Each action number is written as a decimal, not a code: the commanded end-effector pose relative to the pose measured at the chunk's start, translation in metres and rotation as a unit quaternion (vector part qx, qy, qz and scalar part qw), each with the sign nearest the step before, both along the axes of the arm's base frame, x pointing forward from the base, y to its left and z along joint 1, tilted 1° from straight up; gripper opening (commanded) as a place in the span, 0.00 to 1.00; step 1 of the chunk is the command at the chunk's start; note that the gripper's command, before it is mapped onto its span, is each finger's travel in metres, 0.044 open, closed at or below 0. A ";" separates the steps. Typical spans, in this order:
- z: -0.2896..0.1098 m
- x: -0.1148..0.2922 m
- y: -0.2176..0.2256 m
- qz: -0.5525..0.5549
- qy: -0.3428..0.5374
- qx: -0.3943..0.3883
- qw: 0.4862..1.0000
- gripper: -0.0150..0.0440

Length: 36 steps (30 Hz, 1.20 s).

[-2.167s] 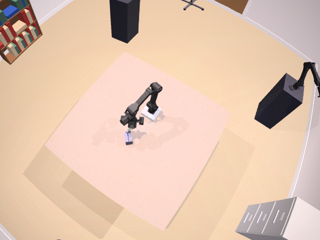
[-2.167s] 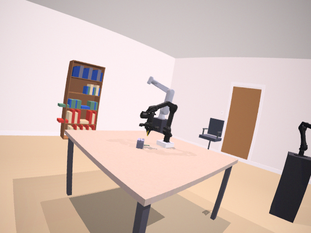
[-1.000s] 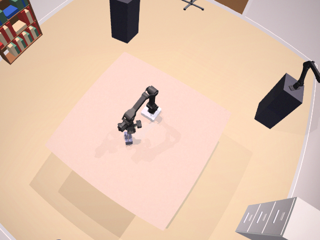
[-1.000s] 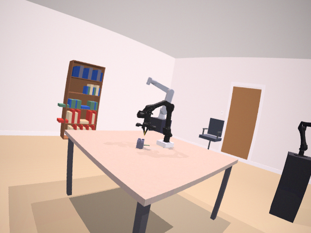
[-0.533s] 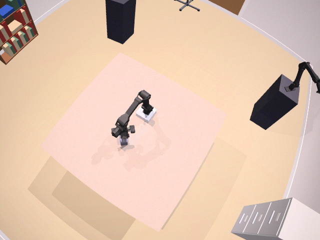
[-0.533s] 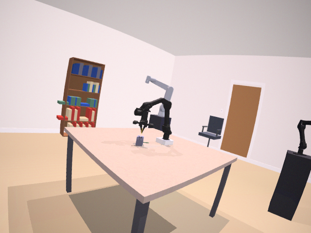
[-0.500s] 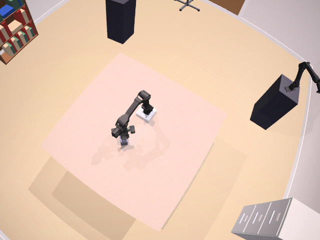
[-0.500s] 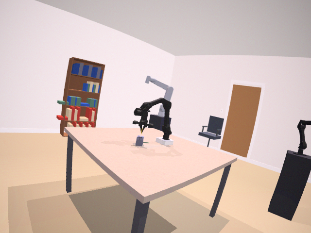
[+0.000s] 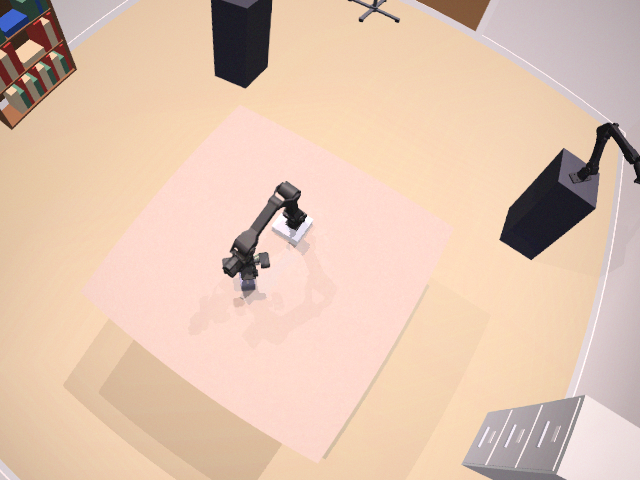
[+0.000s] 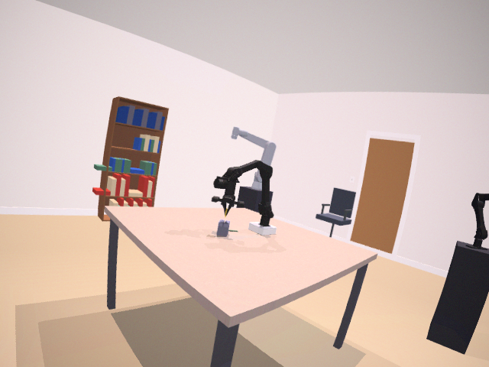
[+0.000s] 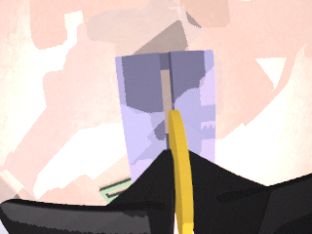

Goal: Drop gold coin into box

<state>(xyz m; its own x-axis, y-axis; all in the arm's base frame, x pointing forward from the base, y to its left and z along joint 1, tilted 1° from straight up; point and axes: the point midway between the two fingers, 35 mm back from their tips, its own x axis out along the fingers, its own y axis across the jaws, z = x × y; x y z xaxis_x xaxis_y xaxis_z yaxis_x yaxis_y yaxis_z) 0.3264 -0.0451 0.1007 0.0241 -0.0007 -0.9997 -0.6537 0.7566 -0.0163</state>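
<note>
Gripper (image 11: 178, 221) pinching the gold coin (image 11: 181, 175) edge-on, hanging above the grey box (image 11: 166, 113), coin lining up with its slot (image 11: 166, 88), green holder (image 11: 117, 190) lying beside the box

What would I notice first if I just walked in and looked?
The bright gold coin, pinched on its edge in the black gripper, pops out in the wrist view. Right beneath it sits the grey box, its narrow slot nearly lined up with the coin. A green holder peeks out beside the box, on the pink table.
</note>
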 end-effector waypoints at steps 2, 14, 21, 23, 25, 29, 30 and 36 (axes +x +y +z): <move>-0.001 0.001 0.001 0.001 0.000 0.000 1.000 0.25; -0.002 0.005 0.003 0.000 -0.001 0.000 1.000 0.25; -0.002 0.004 0.003 0.000 -0.001 0.000 1.000 0.25; -0.003 0.004 0.003 0.000 -0.001 0.000 1.000 0.25; -0.004 0.004 0.003 0.000 -0.001 0.000 1.000 0.25; -0.006 0.005 0.002 0.000 -0.001 0.000 1.000 0.25; -0.007 0.005 0.002 0.000 -0.001 0.000 1.000 0.25; -0.010 0.004 0.003 0.001 -0.001 0.000 1.000 0.25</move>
<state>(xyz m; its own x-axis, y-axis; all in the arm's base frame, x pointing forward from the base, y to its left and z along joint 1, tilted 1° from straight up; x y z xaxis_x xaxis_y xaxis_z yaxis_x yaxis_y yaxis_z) 0.3314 -0.0426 0.0939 0.0283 -0.0010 -0.9996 -0.6530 0.7571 -0.0193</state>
